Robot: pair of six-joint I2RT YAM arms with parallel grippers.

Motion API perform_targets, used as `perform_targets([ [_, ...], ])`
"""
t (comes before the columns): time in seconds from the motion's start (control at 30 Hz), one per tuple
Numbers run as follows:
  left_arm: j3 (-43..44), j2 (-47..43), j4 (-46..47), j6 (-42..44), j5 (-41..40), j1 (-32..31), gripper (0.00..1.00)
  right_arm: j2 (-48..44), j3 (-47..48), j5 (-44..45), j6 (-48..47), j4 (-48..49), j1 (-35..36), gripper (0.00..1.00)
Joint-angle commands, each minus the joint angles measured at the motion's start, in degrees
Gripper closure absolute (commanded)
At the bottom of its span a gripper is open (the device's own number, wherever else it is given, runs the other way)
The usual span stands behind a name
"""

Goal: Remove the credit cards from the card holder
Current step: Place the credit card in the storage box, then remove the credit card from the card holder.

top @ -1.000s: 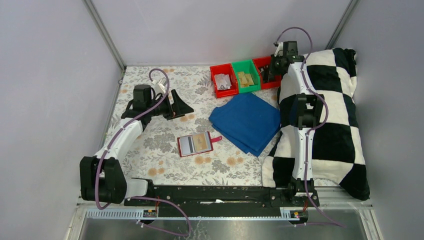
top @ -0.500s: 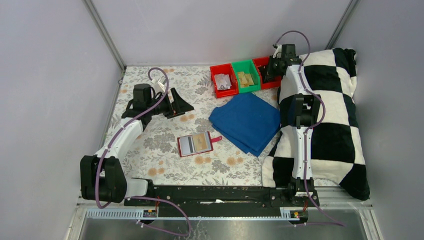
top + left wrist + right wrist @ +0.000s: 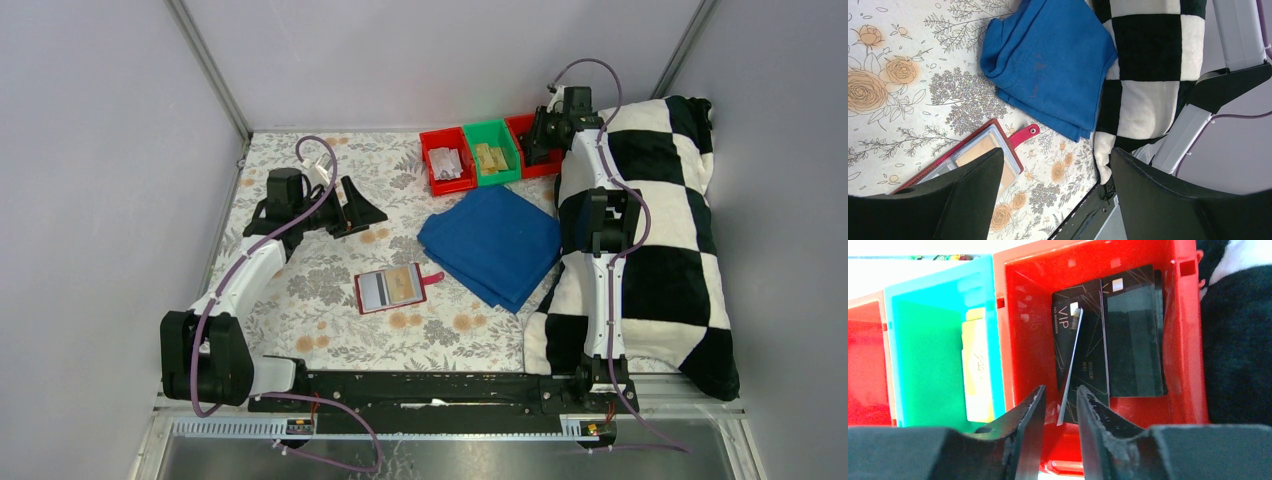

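Observation:
The red card holder lies open on the floral cloth, with a tan credit card and a pale striped one in its slots. In the left wrist view the card holder shows below my open left gripper, its strap tab pointing right. That left gripper hovers behind and left of the holder, holding nothing. My right gripper hangs over the right red bin, jaws parted. A thin card stands edge-on between them, touching neither. Dark cards lie in that bin.
A red bin, a green bin with yellow cards and the right red bin stand in a row at the back. A folded blue cloth lies mid-table. A black-and-white checkered blanket covers the right side.
My right gripper's jaws have parted over the right red bin, letting go of the card. The left arm and the card holder have not moved.

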Motion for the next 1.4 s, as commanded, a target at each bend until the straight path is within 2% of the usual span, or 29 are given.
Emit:
perform_targets([
  [0.0,0.8,-1.8,0.6,0.2,-1.0,0.0,0.18,-1.3,0.1,1.1,0.2,5.2,0.3,0.56],
  [0.03,1.2,-1.8,-0.4,0.9,-1.3,0.0,0.18,-2.4,-1.2,1.7,0.5,6.6,0.3,0.51],
  [0.2,1.7,-2.7,-3.6,2.5,-2.8,0.0,0.17,-5.3,-2.6,3.5,1.8,9.4,0.3,0.45],
  [0.3,1.6,-2.9,-3.6,2.2,-3.0,-0.1,0.17,-9.5,-4.9,4.5,0.9,11.1,0.3,0.45],
  [0.47,1.2,-4.8,-5.0,3.2,-5.0,-0.2,0.14,-21.9,-15.1,5.1,1.1,17.3,0.3,0.44],
  [0.6,2.1,-6.3,-8.2,5.1,-8.0,-0.2,0.12,-27.9,-15.9,5.6,2.0,16.5,2.0,0.45],
  [0.73,2.6,-8.5,-10.9,6.2,-10.9,-0.2,0.11,-31.6,-14.0,6.6,0.5,10.9,7.7,0.44],
  [0.83,0.1,-10.4,-8.8,6.4,-9.0,0.0,0.07,-34.1,-15.8,8.9,-0.7,9.1,14.0,0.43],
  [0.93,-0.5,-10.9,-10.9,6.1,-11.4,1.0,0.05,-36.4,-19.8,5.9,1.7,9.3,19.5,0.43],
  [1.0,-1.0,-10.2,-13.4,5.2,-14.9,1.3,0.05,-38.7,-26.1,2.8,4.7,11.1,22.8,0.43],
  [1.1,-6.5,-9.5,-9.8,2.2,-7.4,0.9,0.07,-43.5,-40.4,1.6,9.2,17.8,27.9,0.43],
  [1.23,-13.2,-10.9,-7.7,-1.1,-10.1,-0.3,0.08,-48.9,-59.8,-2.7,18.0,28.0,33.0,0.43],
  [1.37,-19.4,-12.0,-1.9,-5.4,-5.4,-0.6,0.09,-52.1,-74.8,-5.7,24.8,35.9,37.9,0.45],
])
